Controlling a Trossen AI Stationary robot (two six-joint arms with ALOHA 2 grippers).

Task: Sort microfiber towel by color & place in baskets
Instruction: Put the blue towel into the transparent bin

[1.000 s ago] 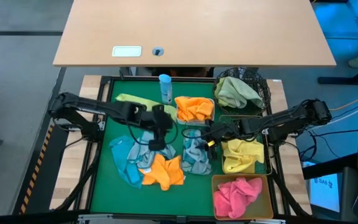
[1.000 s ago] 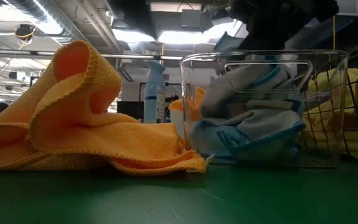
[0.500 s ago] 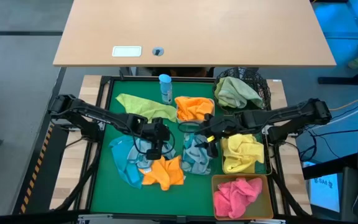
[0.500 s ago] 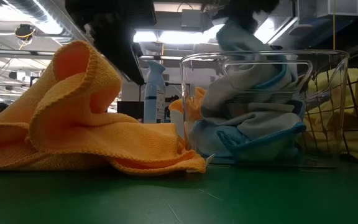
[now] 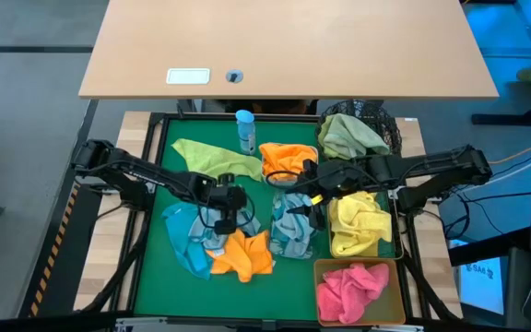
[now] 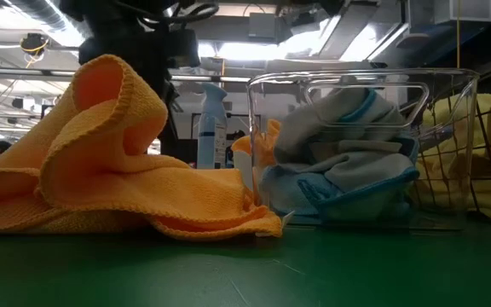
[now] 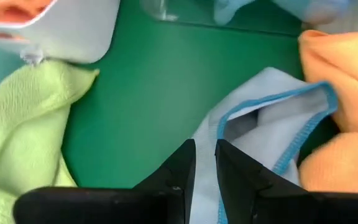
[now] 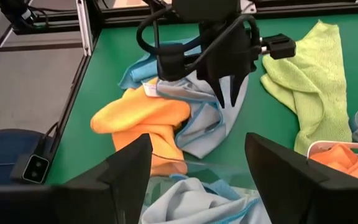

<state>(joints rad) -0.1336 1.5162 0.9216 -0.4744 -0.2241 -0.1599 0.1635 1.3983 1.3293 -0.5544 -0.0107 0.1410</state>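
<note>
A: High view, left tool (image 5: 228,221): where, and how set?
B: Over the grey-blue towel (image 5: 212,231) on the green counter (image 5: 155,277), beside the orange towel (image 5: 243,256); fingers (image 7: 180,171) nearly together, nothing between them.
A: Right tool (image 5: 304,205)?
B: Spread wide, empty, above the clear tub (image 5: 293,231) of grey-blue cloths. Remaining baskets hold orange, green, yellow and pink towels.

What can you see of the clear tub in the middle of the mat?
The clear tub is a see-through plastic container with rounded corners, standing upright on the green mat. It holds crumpled grey-blue towels with teal edging. The rectangular wire basket stands close on one side, an orange towel lies against the other. The right gripper, open, hovers above its rim.
</note>
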